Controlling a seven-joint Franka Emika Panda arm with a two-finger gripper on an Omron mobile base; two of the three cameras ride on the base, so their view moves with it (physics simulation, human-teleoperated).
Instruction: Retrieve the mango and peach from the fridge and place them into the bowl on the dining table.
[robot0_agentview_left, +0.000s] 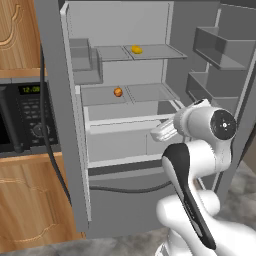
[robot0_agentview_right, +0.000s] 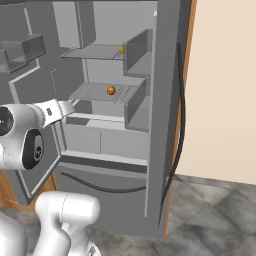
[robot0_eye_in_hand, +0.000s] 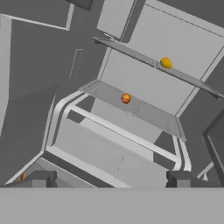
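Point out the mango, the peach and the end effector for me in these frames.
mango (robot0_agentview_left: 136, 49): left base view, middle of the yellow fruit on the upper shelf.
peach (robot0_agentview_left: 118, 92): left base view, middle of the red-orange fruit on the lower shelf.
end effector (robot0_eye_in_hand: 111, 178): hand view, midway between its open tips.

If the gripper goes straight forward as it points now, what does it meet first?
Probably the front of the drawer under the peach's shelf in the open fridge. The open gripper points there; depth is unclear.
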